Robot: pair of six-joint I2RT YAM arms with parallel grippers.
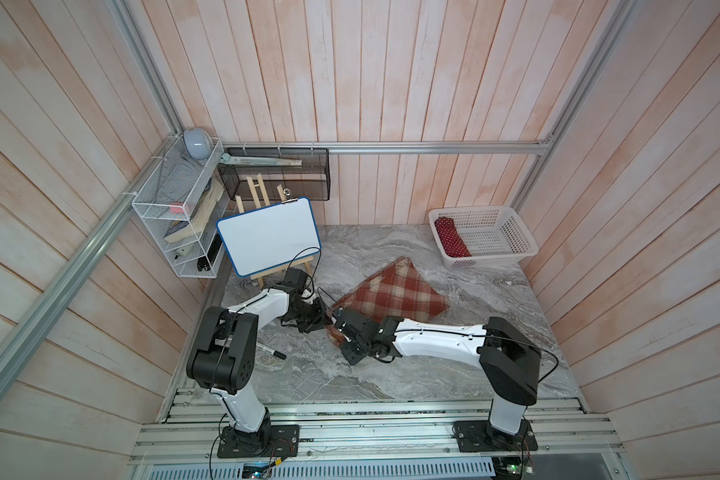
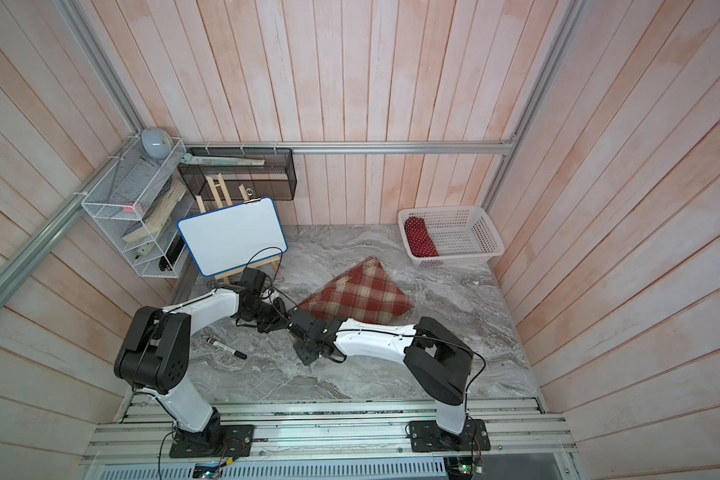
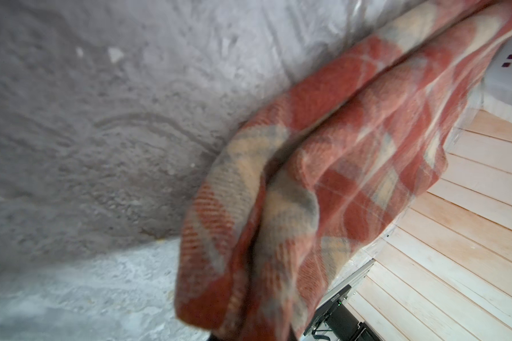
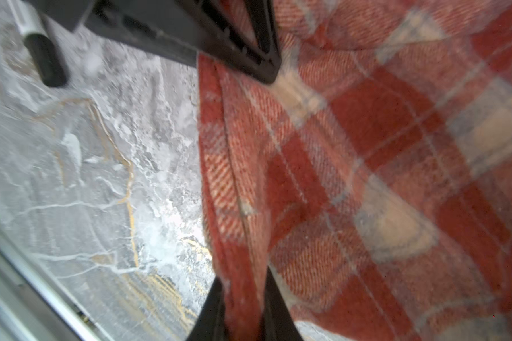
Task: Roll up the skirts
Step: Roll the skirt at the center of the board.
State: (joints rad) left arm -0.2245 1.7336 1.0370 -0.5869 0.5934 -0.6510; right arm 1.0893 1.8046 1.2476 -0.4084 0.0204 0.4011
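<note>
Marble table (image 1: 391, 374) lies open around skirt (image 1: 391, 291); left claw (image 1: 325, 318), right claw (image 4: 243, 283) pinch its edge.

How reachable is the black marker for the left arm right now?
Probably not yet. The marker lies uncovered on the tabletop beside the left arm, but the left end effector is shut on a corner of the plaid skirt and would have to let go first.
</note>
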